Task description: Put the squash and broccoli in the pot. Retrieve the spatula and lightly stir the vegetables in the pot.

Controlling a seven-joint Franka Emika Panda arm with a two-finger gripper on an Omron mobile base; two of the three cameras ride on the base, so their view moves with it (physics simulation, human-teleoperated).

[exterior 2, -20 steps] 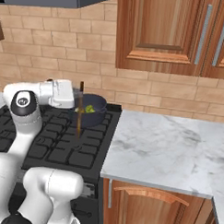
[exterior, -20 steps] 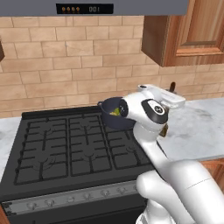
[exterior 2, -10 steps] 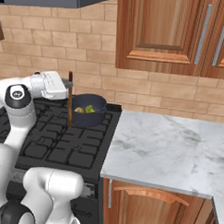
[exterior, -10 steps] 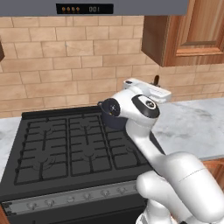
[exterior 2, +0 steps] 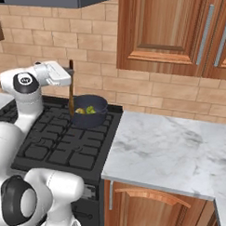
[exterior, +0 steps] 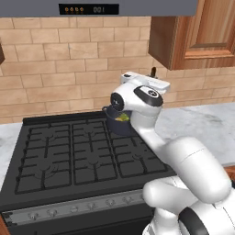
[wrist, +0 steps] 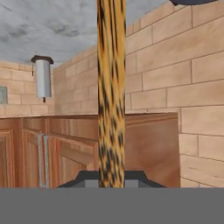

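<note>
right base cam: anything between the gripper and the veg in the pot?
Just the spatula itself. The gripper is shut on it, and it hangs upright from there down beside the pot, toward the vegetables. Nothing else there.

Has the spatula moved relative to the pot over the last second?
Yes. The spatula has shifted left, from hanging in front of the pot to beside its left rim, nearly upright.
</note>
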